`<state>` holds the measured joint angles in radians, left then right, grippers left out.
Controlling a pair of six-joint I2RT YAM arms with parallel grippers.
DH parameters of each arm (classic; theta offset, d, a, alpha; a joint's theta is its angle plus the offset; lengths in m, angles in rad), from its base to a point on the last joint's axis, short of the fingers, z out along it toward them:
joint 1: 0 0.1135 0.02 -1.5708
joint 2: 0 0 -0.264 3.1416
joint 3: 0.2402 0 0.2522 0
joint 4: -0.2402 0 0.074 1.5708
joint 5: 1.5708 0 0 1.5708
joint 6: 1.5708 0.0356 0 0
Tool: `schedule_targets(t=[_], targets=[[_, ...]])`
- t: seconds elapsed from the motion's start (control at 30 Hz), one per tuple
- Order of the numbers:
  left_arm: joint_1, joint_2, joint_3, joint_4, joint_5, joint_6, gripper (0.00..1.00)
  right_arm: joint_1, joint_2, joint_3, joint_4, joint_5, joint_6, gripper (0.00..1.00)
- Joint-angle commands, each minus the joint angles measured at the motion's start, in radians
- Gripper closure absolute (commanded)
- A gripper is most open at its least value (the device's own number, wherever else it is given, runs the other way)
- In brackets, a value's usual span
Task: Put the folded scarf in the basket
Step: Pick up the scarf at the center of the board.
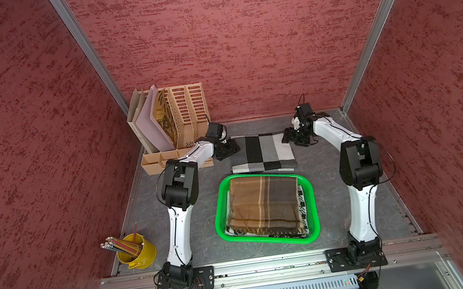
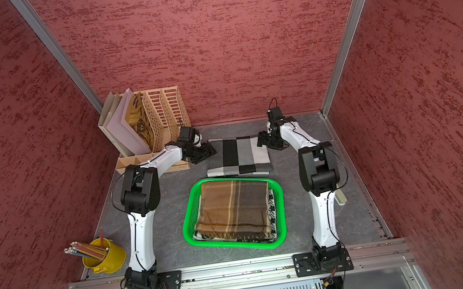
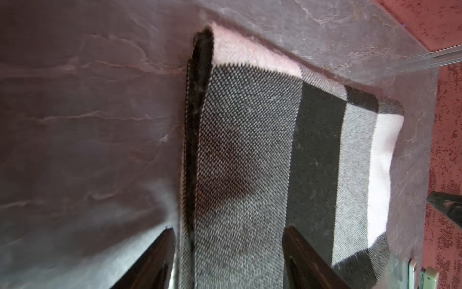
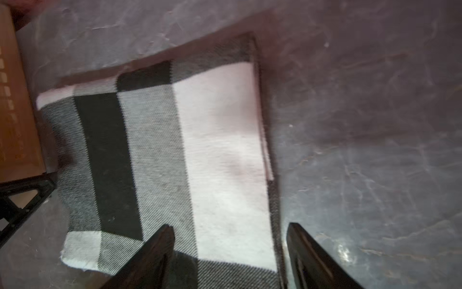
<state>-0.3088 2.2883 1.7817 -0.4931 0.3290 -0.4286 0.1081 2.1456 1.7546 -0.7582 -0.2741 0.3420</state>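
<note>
The left hand [image 1: 226, 149], its 2 fingers [image 3: 155, 255] apart, straddles the left edge of the folded black, grey and white checked scarf [image 1: 262, 153]. The right hand [image 1: 292, 136], likewise spread, straddles its right edge. The scarf lies flat on the grey stone-patterned surface [image 1: 326, 181], its near edge just beside the far rim of the bright green perforated plastic basket [image 1: 218, 214]. The beige slotted file organiser [image 1: 186, 114] stands just left of the left hand; open surface lies right of the right hand.

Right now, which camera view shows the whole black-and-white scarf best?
A top view: the black-and-white scarf lies nearly whole and sharp behind the basket. The left wrist view shows part of it, close; the right wrist view shows more, blurred.
</note>
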Motion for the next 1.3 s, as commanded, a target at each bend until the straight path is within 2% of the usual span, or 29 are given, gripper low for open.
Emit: schedule_targets(t=[0.0, 0.33, 0.53, 0.7, 0.87, 1.03, 1.17, 1.27], targets=[[-0.004, 0.029, 0.019, -0.019, 0.026, 0.018, 0.31, -0.010, 0.041, -0.023, 0.055, -0.065, 0.029, 0.24], [-0.015, 0.085, 0.051, -0.052, 0.017, 0.025, 0.33, 0.001, 0.126, -0.010, 0.060, -0.135, 0.035, 0.24], [-0.038, 0.067, 0.028, -0.075, -0.089, 0.036, 0.27, 0.008, 0.127, -0.032, 0.088, -0.139, 0.044, 0.26], [-0.041, 0.095, 0.056, -0.117, -0.094, 0.033, 0.28, 0.010, 0.143, -0.016, 0.082, -0.146, 0.039, 0.27], [-0.050, 0.045, 0.010, -0.124, -0.225, 0.025, 0.28, 0.023, 0.149, -0.009, 0.076, -0.135, 0.034, 0.28], [-0.055, 0.049, 0.042, -0.156, -0.223, 0.041, 0.27, 0.028, 0.148, -0.014, 0.080, -0.122, 0.037, 0.28], [-0.082, 0.039, 0.046, -0.173, -0.287, 0.055, 0.27, 0.033, 0.149, -0.018, 0.083, -0.130, 0.036, 0.28], [-0.075, 0.063, 0.065, -0.172, -0.200, 0.037, 0.28, 0.039, 0.157, -0.017, 0.088, -0.134, 0.041, 0.30]])
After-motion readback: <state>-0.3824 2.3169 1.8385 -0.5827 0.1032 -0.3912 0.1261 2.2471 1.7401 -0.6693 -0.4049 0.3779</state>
